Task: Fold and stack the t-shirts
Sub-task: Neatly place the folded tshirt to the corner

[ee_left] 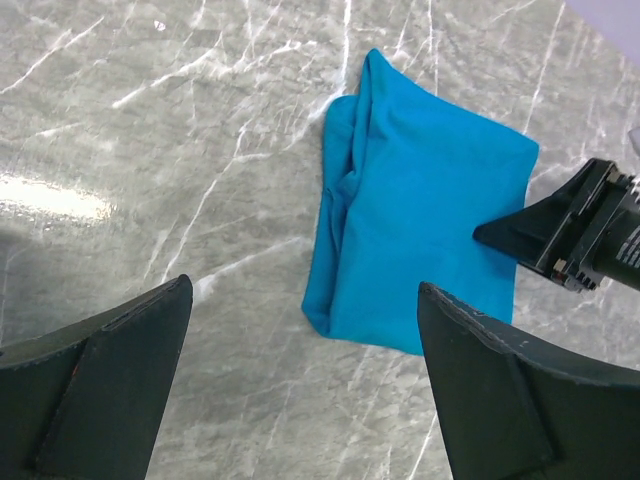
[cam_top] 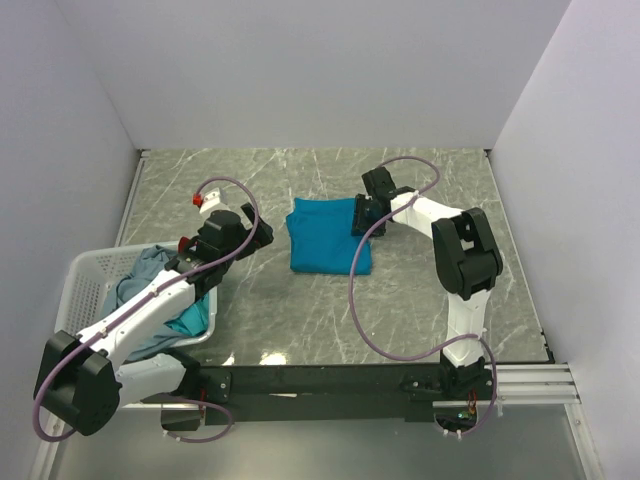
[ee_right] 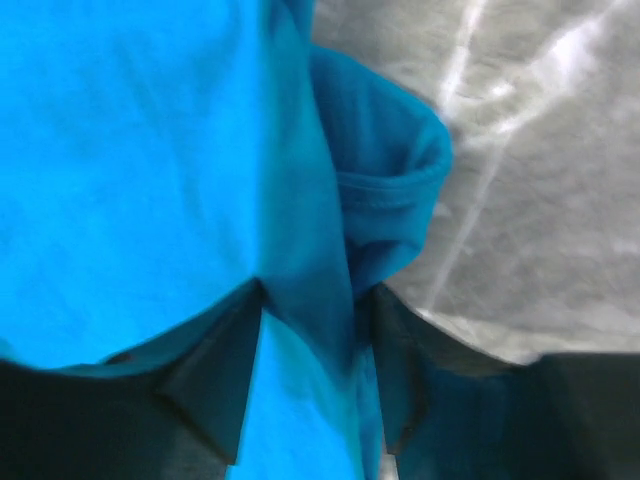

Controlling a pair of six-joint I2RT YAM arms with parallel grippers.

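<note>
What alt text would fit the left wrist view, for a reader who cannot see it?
A folded teal-blue t-shirt lies on a grey marble table. The right gripper reaches onto its right side, and the left gripper, jaws open, frames the bottom corners.

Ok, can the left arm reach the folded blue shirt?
Probably yes: the left gripper is open and hovers just beside the folded blue shirt, nothing between them; the right gripper sits only at its opposite edge.

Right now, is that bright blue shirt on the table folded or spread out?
Folded: the blue shirt lies as a compact rectangle, with layers doubled at one edge.
</note>
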